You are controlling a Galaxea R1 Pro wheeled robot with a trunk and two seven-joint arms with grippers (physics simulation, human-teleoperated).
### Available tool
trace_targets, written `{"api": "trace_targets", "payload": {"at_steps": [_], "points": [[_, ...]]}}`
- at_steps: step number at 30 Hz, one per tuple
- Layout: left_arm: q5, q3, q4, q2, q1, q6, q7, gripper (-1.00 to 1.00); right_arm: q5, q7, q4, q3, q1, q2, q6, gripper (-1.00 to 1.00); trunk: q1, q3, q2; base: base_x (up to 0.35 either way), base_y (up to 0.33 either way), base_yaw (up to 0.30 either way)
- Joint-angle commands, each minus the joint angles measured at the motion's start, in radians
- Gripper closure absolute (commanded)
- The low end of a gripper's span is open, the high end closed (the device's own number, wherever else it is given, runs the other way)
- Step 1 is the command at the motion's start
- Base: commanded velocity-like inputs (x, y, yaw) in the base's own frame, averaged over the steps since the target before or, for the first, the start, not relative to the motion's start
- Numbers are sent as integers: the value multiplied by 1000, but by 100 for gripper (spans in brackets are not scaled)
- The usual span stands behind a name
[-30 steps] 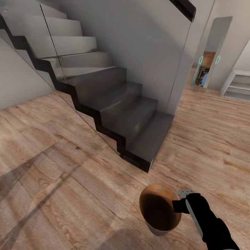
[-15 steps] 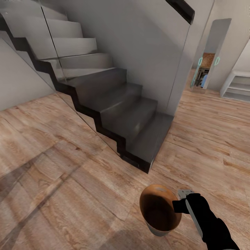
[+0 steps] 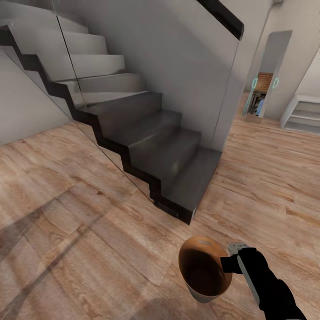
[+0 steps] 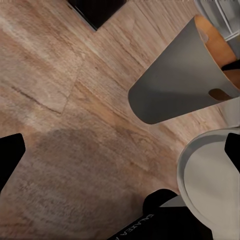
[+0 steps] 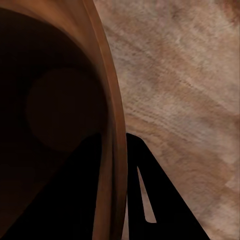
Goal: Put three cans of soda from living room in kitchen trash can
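Note:
The tash can (image 3: 202,266), a small round bin, brown inside and pale grey outside, hangs above the wood floor at the lower right of the head view. My right gripper (image 3: 227,263) is shut on its rim. In the right wrist view, one finger (image 5: 82,195) sits inside the tash can rim (image 5: 107,115) and the other outside it. The left wrist view shows the tash can's grey outer wall (image 4: 175,80) from the side. My left gripper (image 4: 120,155) is open, its black tips wide apart with only floor between them. The cans of soda are out of view.
A dark staircase (image 3: 151,142) with a glass side panel (image 3: 178,66) rises ahead and to the left. A doorway (image 3: 262,95) at the far right shows red brick beyond it. A white shelf unit (image 3: 304,113) stands beside the doorway. Wood plank floor (image 3: 66,213) spreads around.
The whole head view has shifted a little, so the camera moved. The bin and my right gripper hold the same place in the picture.

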Motion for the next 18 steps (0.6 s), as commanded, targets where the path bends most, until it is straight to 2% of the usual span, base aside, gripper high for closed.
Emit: {"api": "trace_targets", "payload": {"at_steps": [1, 18], "points": [[0, 0, 0, 0, 0, 0, 0, -100, -16, 5, 0, 0, 0, 0, 0, 100, 0, 2, 0, 0, 0, 0], [0, 0, 0, 0, 0, 0, 0, -100, -16, 4, 18, 1, 0, 1, 1, 100, 0, 27, 0, 0, 0, 2]]}}
